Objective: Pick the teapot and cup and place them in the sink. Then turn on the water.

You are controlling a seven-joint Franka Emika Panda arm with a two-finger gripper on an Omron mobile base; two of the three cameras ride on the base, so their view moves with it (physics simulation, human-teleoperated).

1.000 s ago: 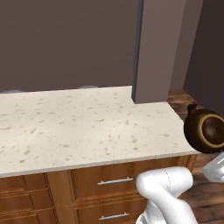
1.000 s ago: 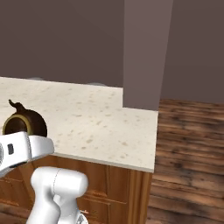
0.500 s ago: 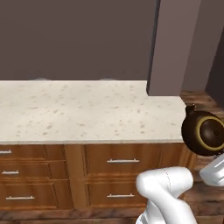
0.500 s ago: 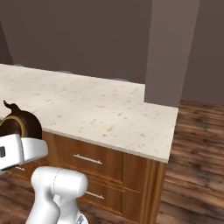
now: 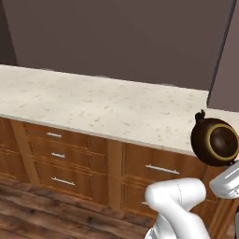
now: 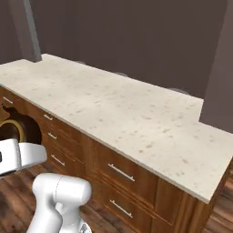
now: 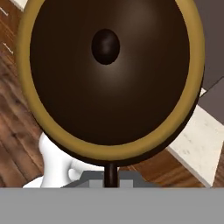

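The teapot (image 5: 214, 141), dark brown with a gold rim, hangs in the air in front of the counter's drawers, its opening turned toward the left base camera. In the right base view the teapot (image 6: 13, 129) sits at the left edge, just above the white hand. In the hand view the teapot (image 7: 109, 74) looms very close, and its thin dark handle runs down into my gripper (image 7: 111, 178), which is shut on it. The cup, the sink and the water are out of view.
A long speckled beige counter (image 5: 93, 107) runs across, with wooden drawers (image 5: 60, 154) and metal pulls beneath it. A dark pillar (image 5: 226, 56) stands at its right end. Wood floor (image 5: 37, 214) lies in front. The counter's end corner (image 6: 214, 191) is at the right.
The whole picture has shifted: the base has moved, so more of the counter and its drawers shows to the left. The teapot stays held in the same spot beside the arm.
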